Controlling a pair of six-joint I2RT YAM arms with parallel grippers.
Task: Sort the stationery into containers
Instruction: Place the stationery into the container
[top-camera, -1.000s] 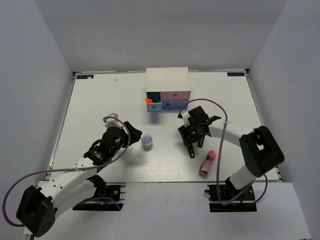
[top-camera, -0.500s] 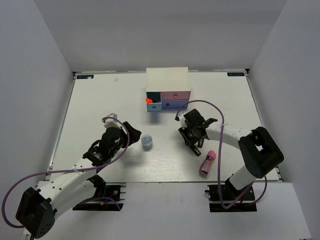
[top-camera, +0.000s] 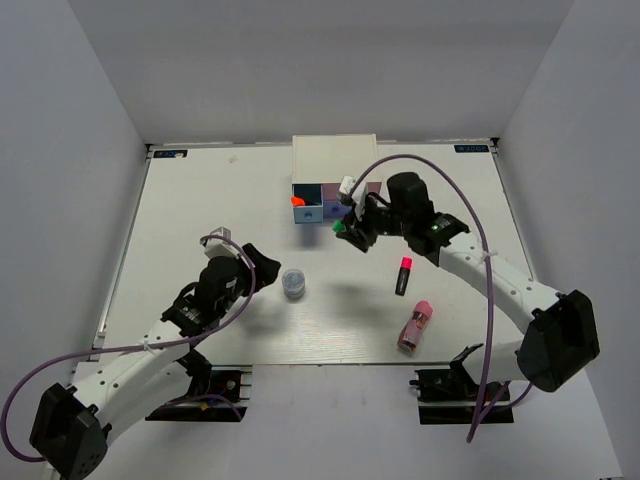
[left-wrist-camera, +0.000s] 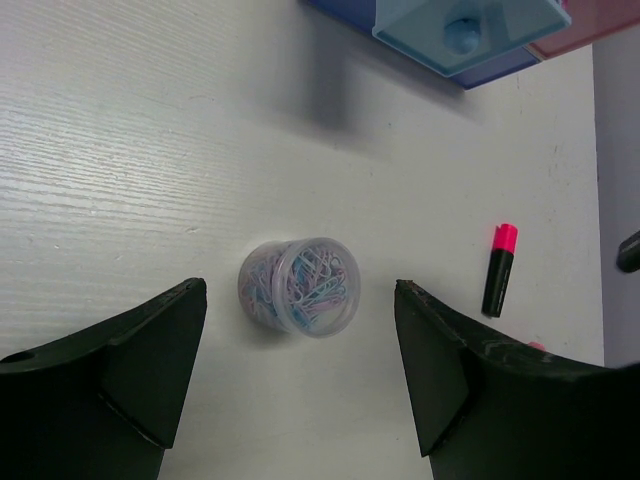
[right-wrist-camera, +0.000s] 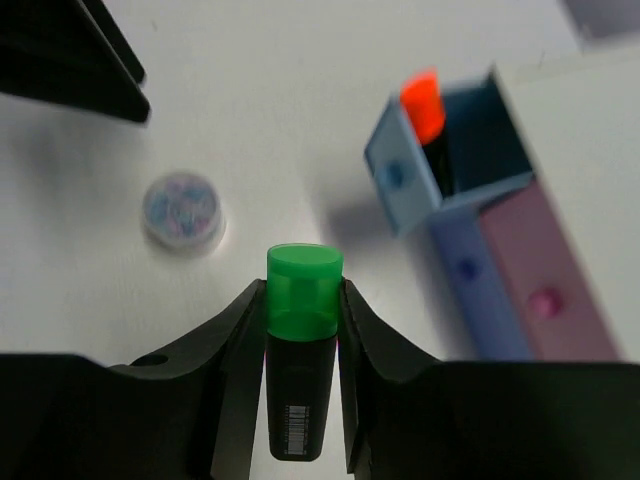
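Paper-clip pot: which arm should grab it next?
Left. The left claw is open with the pot straight ahead of it; the right claw is shut on the green highlighter by the open blue drawer.

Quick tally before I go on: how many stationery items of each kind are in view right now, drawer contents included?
Highlighters: 3 (orange highlighter in the light blue drawer, green highlighter in the right gripper, pink highlighter on the table)
Pink tube: 1
Paper-clip pot: 1
Total: 5
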